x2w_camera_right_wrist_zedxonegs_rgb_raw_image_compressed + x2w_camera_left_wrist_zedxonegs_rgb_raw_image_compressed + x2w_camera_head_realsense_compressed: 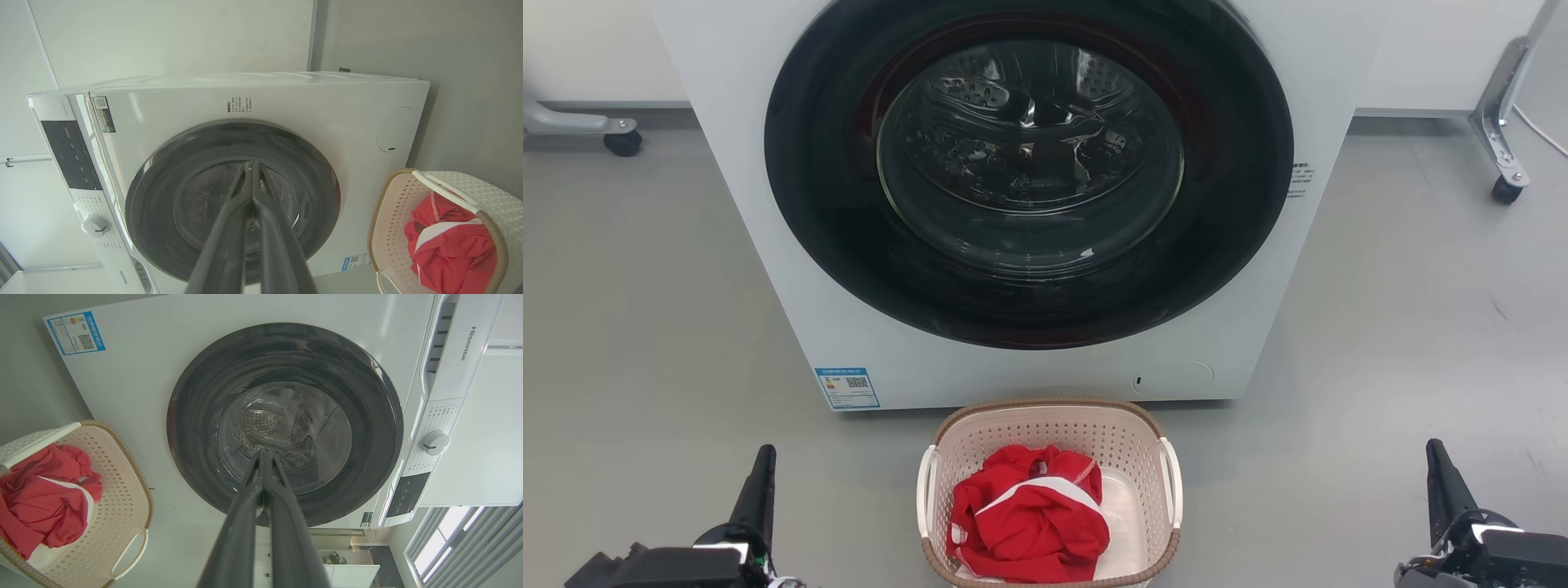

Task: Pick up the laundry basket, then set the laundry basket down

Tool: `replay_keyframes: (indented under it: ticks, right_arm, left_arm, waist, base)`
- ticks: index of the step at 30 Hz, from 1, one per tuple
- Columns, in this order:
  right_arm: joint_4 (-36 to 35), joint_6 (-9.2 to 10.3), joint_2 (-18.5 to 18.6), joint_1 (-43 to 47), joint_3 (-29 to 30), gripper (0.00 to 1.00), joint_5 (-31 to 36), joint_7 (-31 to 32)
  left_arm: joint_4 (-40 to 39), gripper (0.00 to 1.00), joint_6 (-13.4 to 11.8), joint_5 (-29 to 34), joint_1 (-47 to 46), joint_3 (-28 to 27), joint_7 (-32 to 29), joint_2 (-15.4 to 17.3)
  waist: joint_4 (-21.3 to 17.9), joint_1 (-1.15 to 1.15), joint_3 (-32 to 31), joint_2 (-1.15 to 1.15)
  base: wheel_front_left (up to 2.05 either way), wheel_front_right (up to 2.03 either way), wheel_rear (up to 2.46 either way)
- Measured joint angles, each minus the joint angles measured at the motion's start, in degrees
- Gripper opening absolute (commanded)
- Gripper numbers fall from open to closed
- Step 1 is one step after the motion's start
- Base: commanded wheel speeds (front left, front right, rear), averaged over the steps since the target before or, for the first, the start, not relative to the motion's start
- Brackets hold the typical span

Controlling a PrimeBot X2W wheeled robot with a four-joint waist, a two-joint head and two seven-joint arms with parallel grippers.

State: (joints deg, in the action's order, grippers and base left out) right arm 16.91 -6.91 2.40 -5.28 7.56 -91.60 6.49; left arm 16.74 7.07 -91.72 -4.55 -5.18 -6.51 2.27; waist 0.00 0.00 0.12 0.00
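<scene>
Two grippers, both empty: left gripper (pixel 765 457) at lower left and right gripper (pixel 1433 447) at lower right of the head view, each with its dark fingers pressed together, tips meeting; the same shows in the left wrist view (pixel 263 455) and the right wrist view (pixel 250 165). Small cream-white perforated plastic laundry basket with brown woven-look rim (pixel 1029 429) sits on the grey floor (pixel 645 327), between the two grippers and a little ahead of them, its far rim just beside the foot of the white front-loading washing machine (pixel 768 245); I cannot tell if they touch. Crumpled red garment with a white band (pixel 1029 514) lies inside. White left side handle (pixel 925 490) faces the left gripper and white right side handle (pixel 1174 482) faces the right one, so the basket lies inward from both. Basket sits off-centre toward the left gripper, which looks nearer; the right one is well apart. Near end is cropped, so the long axis is unclear, probably running from left to right. Pick-up not begun; likely next both fingers must spread and swing inward to the handles.
</scene>
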Motion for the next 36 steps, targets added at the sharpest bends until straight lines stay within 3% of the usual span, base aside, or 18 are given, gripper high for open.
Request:
replay_keyframes:
  ticks: [18, 19, 36]
  right_arm:
    - [0.69, 0.05, -0.13, 0.25, -0.11, 0.0, 0.02, 0.0]
    - [1.31, 0.11, -0.33, 0.63, -0.19, 1.0, 0.02, -0.01]
    - [2.59, 0.36, -1.07, 2.6, -3.55, 1.0, 1.93, -2.81]
  left_arm:
    - [0.63, 0.0, -0.04, 0.0, 0.4, 0.09, 0.0, -0.13]
    - [1.31, 1.0, -0.07, 0.0, 0.87, 0.14, 0.0, -0.33]
    - [1.43, 1.0, -0.09, 3.21, 3.57, 2.41, 2.89, -0.7]
  waist:
    - [0.0, 0.0, 0.0, 0.0]
    - [0.0, 0.0, 0.0, 0.0]
    - [0.04, 0.0, -0.07, 0.0]
  base:
    - [0.0, 0.0, 0.0]
    - [0.0, 0.0, 0.0]
    - [0.0, 0.0, 0.0]
